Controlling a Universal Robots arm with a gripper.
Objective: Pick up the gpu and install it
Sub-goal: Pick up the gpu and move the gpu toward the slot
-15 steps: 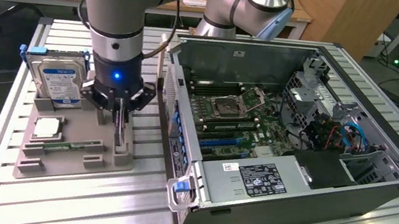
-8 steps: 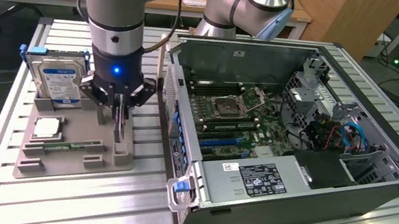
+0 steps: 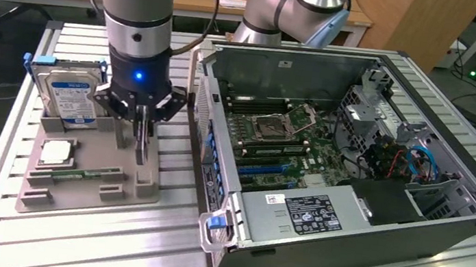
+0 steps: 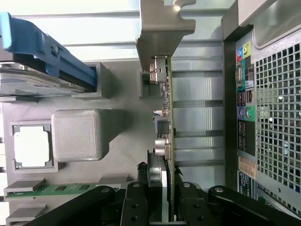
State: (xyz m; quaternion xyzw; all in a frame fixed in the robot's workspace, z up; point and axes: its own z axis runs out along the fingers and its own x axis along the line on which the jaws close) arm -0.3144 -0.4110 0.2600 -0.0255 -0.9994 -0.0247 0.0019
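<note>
The gpu [image 3: 140,145] is held on edge above the grey holder tray [image 3: 73,193], a thin dark card hanging straight down from my gripper [image 3: 142,119]. In the wrist view the gpu [image 4: 167,108] is seen edge-on, its silver bracket at the far end. My gripper [image 4: 162,183] holds the card's near end, with one black finger [image 4: 137,197] pressed on each side. I cannot tell whether the card's lower edge still rests in its slot. The open computer case [image 3: 447,223] lies just to the exterior view's right, its motherboard [image 3: 282,146] exposed.
On the same tray stand a silver hard drive [image 3: 72,98] with a blue-white label, a cpu [image 3: 56,151] and a green memory stick [image 3: 85,174]. The case's rear port panel [image 4: 244,94] sits close beside the card. A second arm's base [image 3: 282,8] is behind the case.
</note>
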